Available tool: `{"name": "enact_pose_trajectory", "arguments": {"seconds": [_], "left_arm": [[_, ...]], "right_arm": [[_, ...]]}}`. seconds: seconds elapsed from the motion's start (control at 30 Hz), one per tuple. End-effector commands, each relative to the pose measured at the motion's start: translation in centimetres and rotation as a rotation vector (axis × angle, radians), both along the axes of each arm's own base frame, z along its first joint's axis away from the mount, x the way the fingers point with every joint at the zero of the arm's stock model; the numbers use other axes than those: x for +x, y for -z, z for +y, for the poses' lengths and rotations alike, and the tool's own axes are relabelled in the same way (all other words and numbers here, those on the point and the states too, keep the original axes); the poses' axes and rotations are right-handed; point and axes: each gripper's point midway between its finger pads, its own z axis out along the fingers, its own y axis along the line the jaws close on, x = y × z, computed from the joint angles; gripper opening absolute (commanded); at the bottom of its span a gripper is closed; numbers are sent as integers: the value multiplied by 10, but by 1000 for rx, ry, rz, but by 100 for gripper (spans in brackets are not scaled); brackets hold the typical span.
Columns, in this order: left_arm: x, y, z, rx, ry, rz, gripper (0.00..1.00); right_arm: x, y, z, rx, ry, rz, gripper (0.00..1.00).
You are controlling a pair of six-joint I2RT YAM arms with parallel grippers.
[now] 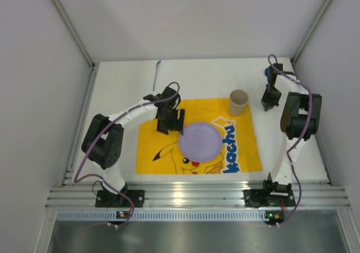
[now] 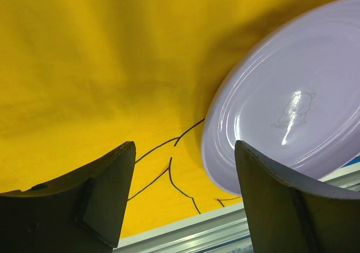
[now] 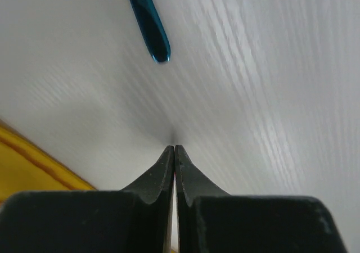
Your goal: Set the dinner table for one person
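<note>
The left gripper (image 1: 169, 122) is held open beside the lilac plate (image 1: 200, 140) on the yellow mat (image 1: 246, 152), which is laid by the near edge of the dinner table (image 1: 197, 78). The right gripper (image 1: 271, 99) is clamped shut, empty, near the far right corner.

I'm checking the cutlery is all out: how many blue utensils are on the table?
2. One blue utensil lies at the far left, beyond the mat; another at the far right, partly hidden by the right arm.
</note>
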Motion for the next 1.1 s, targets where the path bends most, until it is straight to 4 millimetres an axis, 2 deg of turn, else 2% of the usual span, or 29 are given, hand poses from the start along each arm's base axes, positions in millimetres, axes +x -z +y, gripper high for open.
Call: {"name": "enact_pose_trajectory", "arguments": {"seconds": [0.0,0.03,0.07,0.1,0.17,0.2,0.23,0.27,0.3,0.33,0.37,0.4,0.43,0.47,0.5,0.53,0.57,0.6,0.63,0.7,0.8,0.93,0.97,1.03,1.07], "left_arm": [[8,-7,-11,-34,42,-17,76],[9,-7,-14,-39,45,-17,76],[11,-8,-15,-42,45,-19,76],[11,-7,-16,-47,47,-18,76],[13,-8,-18,-50,53,-20,76],[13,-8,-19,-54,55,-20,76],[14,-8,-19,-54,54,-20,76],[14,-8,-19,-53,55,-20,76],[15,-7,-19,-52,55,-21,76],[14,-6,-18,-47,56,-17,76],[13,-7,-18,-45,56,-17,76],[14,-6,-17,-43,54,-15,76],[12,-6,-15,-34,52,-11,76],[12,-7,-14,-31,50,-11,76],[11,-6,-13,-26,48,-10,76],[11,-7,-12,-23,44,-10,76],[10,-6,-11,-18,42,-7,76],[9,-6,-10,-14,41,-5,76],[10,-6,-9,-9,38,-5,76],[9,-4,-6,11,26,-2,76],[10,-5,-2,25,-1,-10,76],[9,-4,2,37,-35,-9,76],[9,-5,2,36,-40,-11,76],[9,-3,2,35,-53,-7,76],[10,-3,1,32,-59,-5,76]], "right_arm": [[-19,-26,9,13,-32,-84,0],[-15,-42,11,27,-40,-148,0],[-15,-46,12,37,-39,-164,9],[-7,-56,9,43,-33,-200,41],[5,-65,4,40,-29,-226,61],[24,-85,0,28,-38,-282,62],[29,-74,-2,31,-35,-239,63],[37,-76,-6,29,-33,-245,63],[56,-93,-9,19,-38,-295,63],[63,-79,-11,19,-37,-269,63],[72,-78,-13,20,-39,-278,63],[89,-90,-16,10,-44,-323,63],[95,-68,-19,7,-38,-285,63],[103,-61,-23,6,-28,-282,62],[117,-71,-26,6,-17,-319,61],[124,-43,-28,15,-10,-280,61],[130,-39,-30,17,-2,-281,60],[145,-51,-32,16,9,-330,59],[147,-31,-33,21,18,-303,59],[157,-29,-36,26,38,-334,58],[159,-22,-42,9,51,-331,56],[154,-17,-46,-11,43,-309,51],[151,-12,-48,-11,38,-290,45],[145,-7,-47,-6,32,-265,40],[138,2,-47,-2,33,-235,36]]}}
